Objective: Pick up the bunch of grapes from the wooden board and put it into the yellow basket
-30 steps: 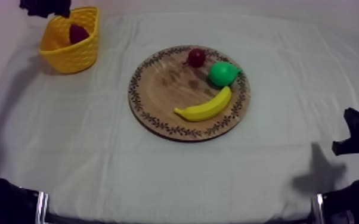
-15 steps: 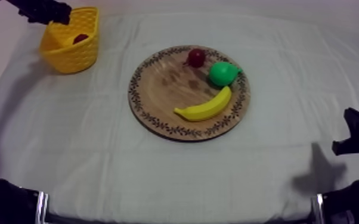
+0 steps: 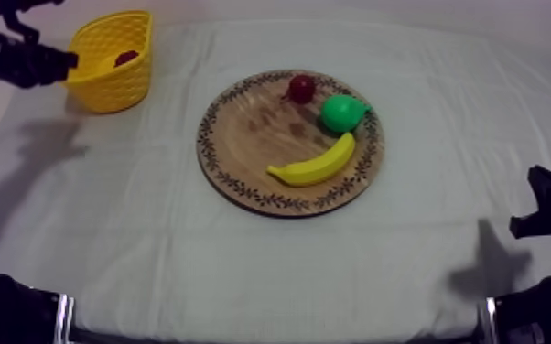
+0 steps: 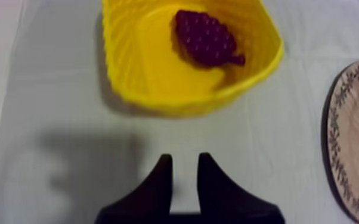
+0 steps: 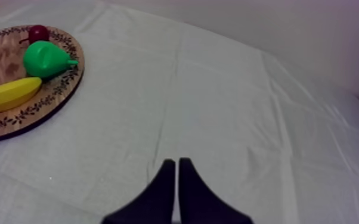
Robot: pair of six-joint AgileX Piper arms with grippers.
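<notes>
A: Bunch of grapes [image 4: 206, 39]?
B: Lying inside the yellow basket [image 4: 152, 89], off the wooden board [image 3: 252, 137].
A: Left gripper [image 4: 185, 164]?
B: Hovering near the basket, fingers slightly apart, holding nothing.
A: Right gripper [image 5: 176, 164]?
B: Resting well right of the board, fingers pressed together. Looking finished.

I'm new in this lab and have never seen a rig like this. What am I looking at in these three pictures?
This is a robot with two arms at a cloth-covered table, each arm ending in a two-fingered gripper. One picture looks down from above; the other two come from a camera on each arm's wrist. On the round wooden board lie a banana, a pear and a small red fruit. The bunch of grapes lies in the yellow basket. The left gripper, open and holding nothing, hovers beside the basket. The right gripper, shut on nothing, rests at the table's right side.
</notes>
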